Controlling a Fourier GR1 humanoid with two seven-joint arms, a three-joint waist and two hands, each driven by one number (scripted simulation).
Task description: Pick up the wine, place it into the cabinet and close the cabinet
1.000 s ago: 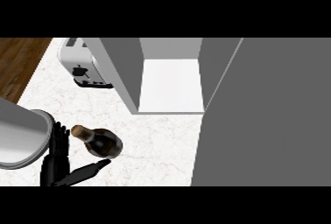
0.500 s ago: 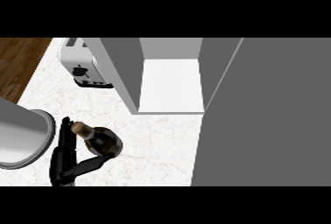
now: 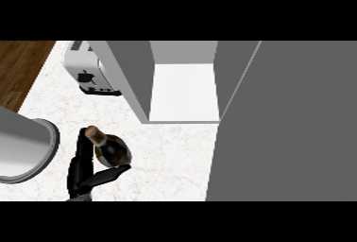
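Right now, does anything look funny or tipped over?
Nothing stands out. The dark glass wine bottle sits unspilled by the black left hand, and the grey cabinet is simply open.

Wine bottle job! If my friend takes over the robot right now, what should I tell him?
Left hand: fingers run along the wine bottle's left side and the thumb is under its base, but they are not yet closed on the bottle.
Right hand: not in view.
Wine bottle: over the counter, in front of the cabinet. I cannot tell if it is lifted.
Cabinet: open, with its door swung out on the right.
Done: the hand has reached the bottle.
Left: grasp it, lift it, set it inside, shut the door.
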